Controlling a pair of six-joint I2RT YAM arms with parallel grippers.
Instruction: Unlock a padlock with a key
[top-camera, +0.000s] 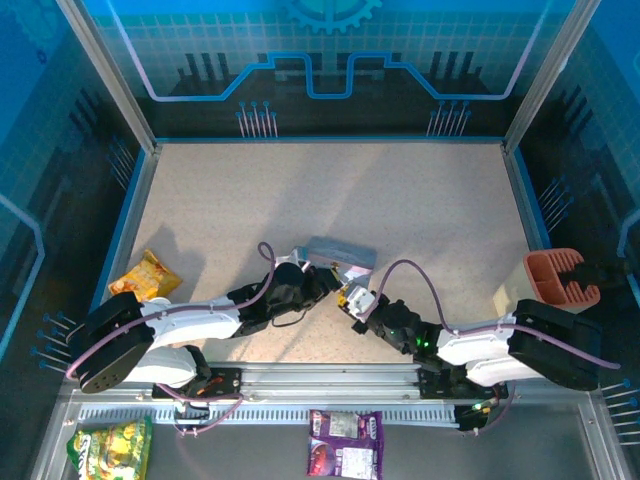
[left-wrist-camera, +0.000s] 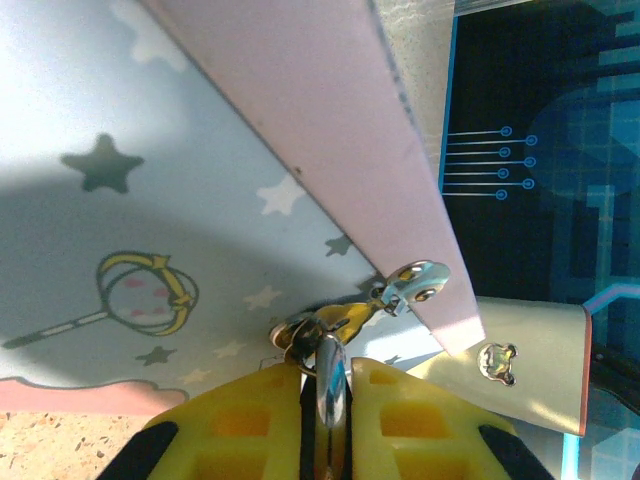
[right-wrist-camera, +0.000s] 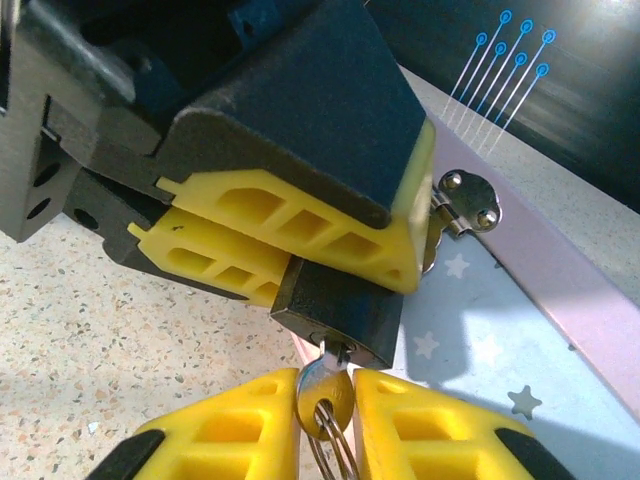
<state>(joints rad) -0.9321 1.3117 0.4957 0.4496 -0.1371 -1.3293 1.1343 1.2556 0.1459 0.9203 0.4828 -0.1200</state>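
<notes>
Right gripper (right-wrist-camera: 325, 405) clenched on the key (right-wrist-camera: 322, 383); left gripper (left-wrist-camera: 325, 388) clamped on the padlock (right-wrist-camera: 335, 305).
Key blade sits in the padlock's underside, directly ahead of the right gripper, just beside the star-printed tin (right-wrist-camera: 480, 330), above the speckled surface (right-wrist-camera: 120, 330).

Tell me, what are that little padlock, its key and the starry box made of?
The padlock body looks like dark matte metal, with crisp edges. The key seems bright polished metal, glinting silver-gold. The starry box looks like thin printed sheet metal with a riveted metal hasp, though coated card is possible.
</notes>
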